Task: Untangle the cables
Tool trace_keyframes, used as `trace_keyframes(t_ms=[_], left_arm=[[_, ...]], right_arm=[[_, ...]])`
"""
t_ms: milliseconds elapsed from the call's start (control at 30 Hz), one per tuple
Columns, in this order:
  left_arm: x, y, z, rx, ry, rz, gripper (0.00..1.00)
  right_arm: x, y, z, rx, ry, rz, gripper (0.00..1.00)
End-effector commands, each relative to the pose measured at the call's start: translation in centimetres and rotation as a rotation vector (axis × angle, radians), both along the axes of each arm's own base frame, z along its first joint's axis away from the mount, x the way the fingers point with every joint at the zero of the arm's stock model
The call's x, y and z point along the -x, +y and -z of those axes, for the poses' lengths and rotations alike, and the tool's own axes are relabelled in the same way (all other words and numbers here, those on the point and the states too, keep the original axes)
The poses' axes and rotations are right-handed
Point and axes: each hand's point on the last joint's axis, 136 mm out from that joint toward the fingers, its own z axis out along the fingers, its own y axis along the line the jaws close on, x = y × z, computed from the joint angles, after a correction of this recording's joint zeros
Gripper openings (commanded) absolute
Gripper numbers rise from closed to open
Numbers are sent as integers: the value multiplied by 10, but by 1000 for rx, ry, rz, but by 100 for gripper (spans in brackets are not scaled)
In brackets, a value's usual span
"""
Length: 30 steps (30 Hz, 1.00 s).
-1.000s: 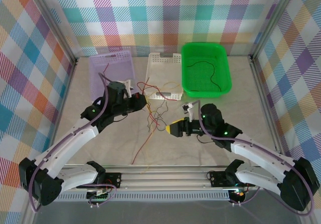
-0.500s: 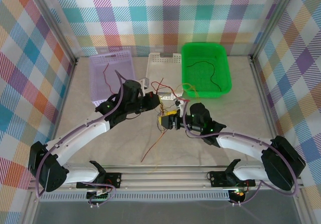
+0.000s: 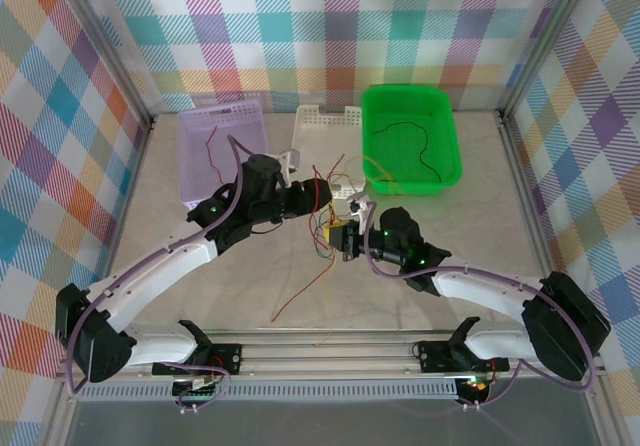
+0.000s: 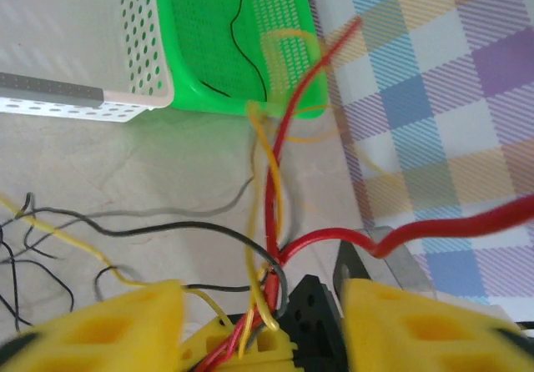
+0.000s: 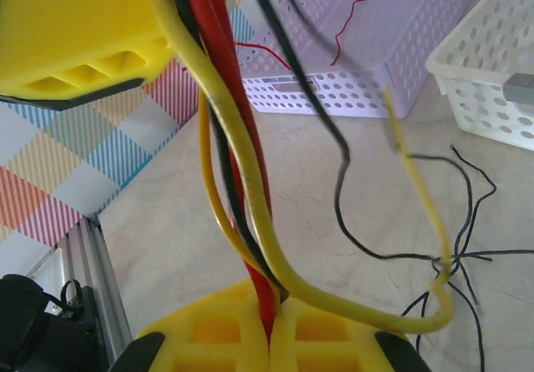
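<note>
Both arms have drawn together at mid-desk (image 3: 200,286). The right pincer (image 5: 271,322) is clamped on the red, yellow and black cables (image 5: 242,151). Just beside it, the left pincer (image 4: 263,293) gapes around them.

Bright even light, soft shadows; blurry near cables (image 4: 271,230) in wrist views.

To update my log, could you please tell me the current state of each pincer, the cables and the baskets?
Left pincer: looks open, cables running between its fingers.
Right pincer: shut on the cables.
Cables: tangled, lifted between both pincers, ends trailing on the table.
Green basket: upright, one black wire inside.
Lilac basket: upright, one red wire inside.
White basket: upright, beside the green one.
</note>
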Motion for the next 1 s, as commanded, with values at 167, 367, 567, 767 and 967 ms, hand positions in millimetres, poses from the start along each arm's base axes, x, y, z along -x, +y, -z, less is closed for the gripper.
trace_keyframes(t_ms=[167,367,567,767,967], left_arm=[[17,19,-31,53,-52,-35,83],[17,23,-49,76,-88,-53,89],[8,24,-44,0,-91,-70,89],[-3,26,-37,-74,-101,-95,82],[-6,24,-23,-116,-89,-88,69]], right_arm=[[27,3,-10,-20,-12,-130,0],[39,7,-8,-18,22,-198,0],[51,11,-10,-12,31,-258,0],[60,17,-10,1,39,-307,0],[65,18,-14,-5,38,-326,0]])
